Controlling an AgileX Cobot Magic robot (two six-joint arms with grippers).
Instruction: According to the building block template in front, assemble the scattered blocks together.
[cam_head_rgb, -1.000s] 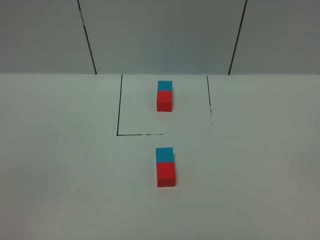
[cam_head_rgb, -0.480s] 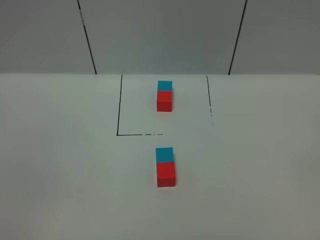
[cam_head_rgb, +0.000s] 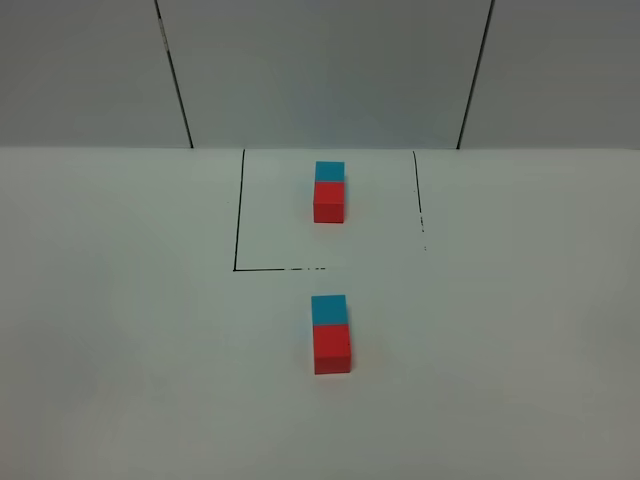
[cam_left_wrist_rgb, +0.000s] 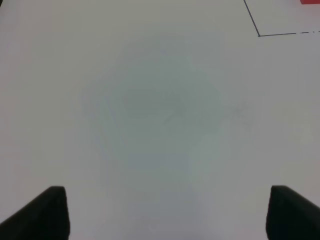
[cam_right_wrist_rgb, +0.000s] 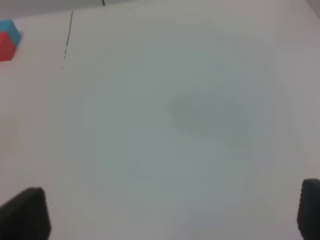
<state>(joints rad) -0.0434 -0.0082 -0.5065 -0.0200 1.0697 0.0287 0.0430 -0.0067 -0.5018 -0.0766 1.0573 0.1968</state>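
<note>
White matte tabletop (cam_head_rgb: 120, 350) fills lower frame. Behind it, pale grey wall (cam_head_rgb: 320, 70) of flat panels, split by two dark slanted seams (cam_head_rgb: 174, 75). Light soft, even, shadows faint.

Your left gripper (cam_left_wrist_rgb: 162, 212) is hovering above the surface with its jaws spread wide, only the two dark fingertips (cam_left_wrist_rgb: 47, 210) showing in its wrist view. Your right gripper (cam_right_wrist_rgb: 167, 212) is hanging the same way, jaws fully apart and nothing between them. Neither arm is reaching into the high camera's view.
</note>
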